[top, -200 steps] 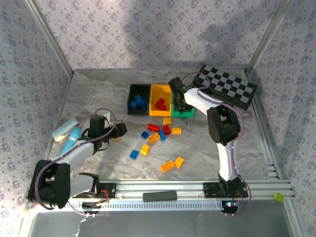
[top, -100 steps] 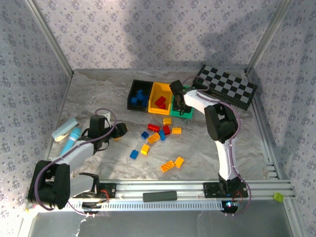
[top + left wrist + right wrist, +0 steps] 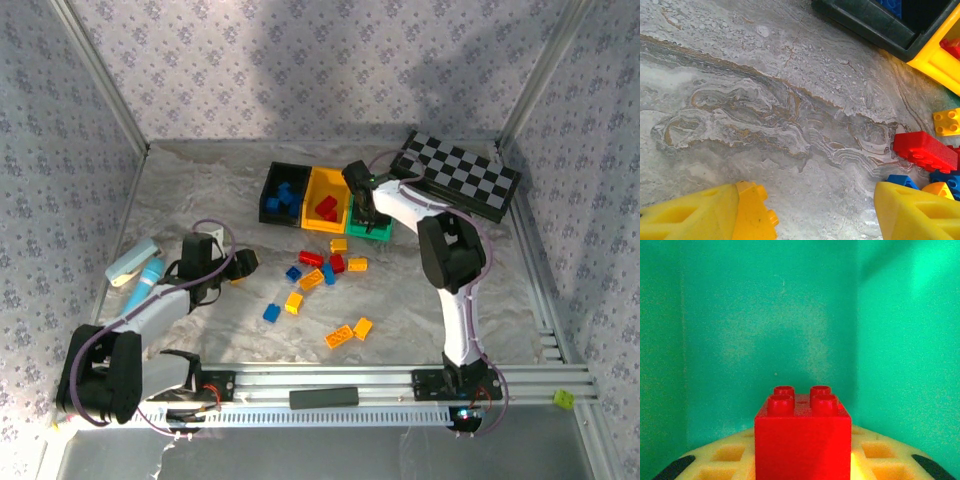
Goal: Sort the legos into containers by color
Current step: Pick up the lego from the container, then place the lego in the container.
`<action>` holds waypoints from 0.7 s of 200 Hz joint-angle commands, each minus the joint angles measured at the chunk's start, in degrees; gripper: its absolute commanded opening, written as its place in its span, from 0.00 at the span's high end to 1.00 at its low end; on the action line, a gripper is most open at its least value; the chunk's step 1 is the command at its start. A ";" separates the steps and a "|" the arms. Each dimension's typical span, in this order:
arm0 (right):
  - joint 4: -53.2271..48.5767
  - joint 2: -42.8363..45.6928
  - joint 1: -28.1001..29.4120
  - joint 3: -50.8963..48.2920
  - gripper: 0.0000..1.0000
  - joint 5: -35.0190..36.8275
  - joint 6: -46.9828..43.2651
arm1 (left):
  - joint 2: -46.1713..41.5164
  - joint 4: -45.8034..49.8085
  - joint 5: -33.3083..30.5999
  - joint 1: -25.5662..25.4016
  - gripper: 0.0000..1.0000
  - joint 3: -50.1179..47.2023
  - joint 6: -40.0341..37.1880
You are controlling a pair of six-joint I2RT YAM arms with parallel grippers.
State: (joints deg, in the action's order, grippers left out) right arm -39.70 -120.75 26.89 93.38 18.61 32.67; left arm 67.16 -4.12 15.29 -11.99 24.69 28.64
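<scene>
The three joined containers stand at the back middle: black (image 3: 270, 212), yellow-orange (image 3: 312, 222) and green (image 3: 376, 232). Blue legos (image 3: 283, 200) lie in the black one and a red lego (image 3: 325, 207) in the yellow-orange one. My right gripper (image 3: 366, 212) reaches down into the green bin (image 3: 770, 315), shut on a red lego (image 3: 802, 437). Several loose legos (image 3: 311, 279) in red, blue and yellow-orange are scattered mid-table. My left gripper (image 3: 240, 265) sits low at the left, jaws wide apart (image 3: 807, 215); a yellow-orange lego (image 3: 754, 212) rests against its left finger. A red lego (image 3: 925, 150) lies ahead of it.
A black-and-white checkerboard (image 3: 460, 175) leans at the back right. A light blue marker (image 3: 147, 278) and a white object (image 3: 133, 262) lie at the far left. Enclosure walls ring the table, and a metal rail (image 3: 330, 385) runs along the front.
The right gripper and the row of bins shifted slightly. The left arm stayed still.
</scene>
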 commanded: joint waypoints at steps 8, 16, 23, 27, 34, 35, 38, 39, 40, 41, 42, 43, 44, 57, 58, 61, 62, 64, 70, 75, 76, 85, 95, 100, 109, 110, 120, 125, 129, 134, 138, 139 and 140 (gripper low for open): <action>-2.65 5.52 0.62 2.06 0.70 3.58 -1.46 | -0.84 -0.27 1.17 0.39 0.29 0.32 0.53; -2.66 6.35 0.77 2.15 0.70 3.98 -1.55 | -0.80 -0.23 1.23 0.39 0.29 0.36 0.54; -2.66 7.14 1.02 2.14 0.70 4.36 -1.59 | -0.85 -0.31 1.23 0.39 0.29 0.36 0.54; -2.67 7.59 1.13 2.14 0.70 4.49 -1.64 | -0.86 -0.30 1.20 0.39 0.29 0.32 0.56; -2.51 8.35 1.45 2.14 0.70 4.51 -1.77 | -0.79 -0.36 1.24 0.39 0.29 0.36 0.54; -2.41 8.48 1.51 2.19 0.70 4.46 -1.79 | -0.75 -0.36 1.24 0.39 0.29 0.36 0.54; -2.28 8.73 1.66 2.22 0.70 4.36 -1.86 | -0.72 -0.36 1.21 0.39 0.29 0.34 0.60; -2.25 8.84 1.75 2.23 0.70 4.30 -1.88 | -0.71 -0.36 1.22 0.39 0.29 0.35 0.57; -2.19 8.90 1.80 2.32 0.70 4.27 -1.98 | -0.71 -0.36 1.23 0.39 0.29 0.36 0.60; -2.07 9.01 1.87 2.37 0.70 4.17 -2.03 | -0.71 -0.36 1.23 0.39 0.29 0.36 0.61; -1.97 9.11 1.94 2.44 0.70 4.07 -2.10 | -0.71 -0.36 1.23 0.39 0.29 0.36 0.62; -1.92 9.21 1.98 2.47 0.70 3.98 -2.18 | -0.71 -0.36 1.23 0.39 0.29 0.36 0.58; -1.81 9.26 2.05 2.53 0.70 3.89 -2.26 | -0.71 -0.36 1.19 0.39 0.29 0.36 0.56; -1.17 9.35 3.15 4.15 0.70 2.28 -3.49 | -0.72 -0.40 1.23 0.39 0.29 0.36 0.62; -1.12 9.28 3.20 4.38 0.70 2.21 -3.58 | -0.67 -0.43 1.23 0.39 0.29 0.36 0.62; -1.14 9.12 3.51 4.99 0.69 1.76 -3.79 | -0.69 -0.45 1.23 0.36 0.29 0.36 0.62; -1.15 9.04 3.60 5.15 0.69 1.64 -3.86 | -0.66 -0.49 1.19 0.38 0.29 0.36 0.62; -1.12 8.89 3.78 5.61 0.69 1.37 -4.02 | -0.52 -0.50 1.22 0.38 0.29 0.36 0.62; -1.14 8.06 4.21 7.15 0.69 0.58 -4.47 | -0.47 -0.48 1.23 0.39 0.29 0.34 0.60; -1.09 7.19 4.42 8.51 0.69 -0.39 -4.70 | -0.36 -0.53 1.31 0.39 0.29 0.36 0.62; -1.09 6.97 4.50 8.76 0.69 -0.67 -4.75 | -0.36 -0.58 1.32 0.39 0.29 0.36 0.62; -1.20 4.91 4.72 11.31 0.69 -2.78 -4.90 | -0.27 -0.65 1.37 0.39 0.29 0.35 0.62; -1.77 2.27 4.70 14.55 0.69 -4.88 -4.96 | -0.15 -0.70 1.34 0.39 0.29 0.36 0.58; -2.03 0.95 4.76 16.09 0.68 -5.44 -5.04 | -0.10 -0.59 1.32 0.39 0.29 0.36 0.54; -2.73 -1.17 4.90 18.67 0.66 -5.52 -5.15 | -0.14 -0.54 1.32 0.39 0.29 0.36 0.54; -2.87 -1.43 4.91 18.98 0.66 -5.52 -5.16 | -0.16 -0.54 1.32 0.39 0.29 0.36 0.54; -3.88 -3.44 4.80 21.71 0.65 -5.73 -5.16 | -0.27 -0.52 1.37 0.39 0.29 0.36 0.45; -3.86 -4.06 4.85 22.49 0.65 -6.18 -5.24 | -0.38 -0.49 1.32 0.39 0.29 0.36 0.38; -3.56 -4.40 4.95 22.78 0.65 -6.42 -5.24 | -0.39 -0.51 1.32 0.31 0.29 0.36 0.36; -3.24 -4.70 5.03 23.03 0.64 -6.87 -5.24 | -0.37 -0.45 1.33 0.31 0.29 0.31 0.28; -2.96 -4.90 5.09 23.19 0.61 -7.30 -5.33 | -0.36 -0.45 1.25 0.32 0.29 0.28 0.26; -2.94 -4.96 5.09 23.26 0.60 -7.46 -5.33 | -0.36 -0.45 1.24 0.31 0.29 0.27 0.22; -2.98 -5.04 5.14 23.34 0.58 -7.59 -5.33 | -0.36 -0.45 1.24 0.30 0.29 0.27 0.25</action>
State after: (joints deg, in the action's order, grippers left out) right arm -40.32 -122.41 32.08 114.21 14.06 28.51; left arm 67.18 -4.12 15.53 -11.99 24.69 28.64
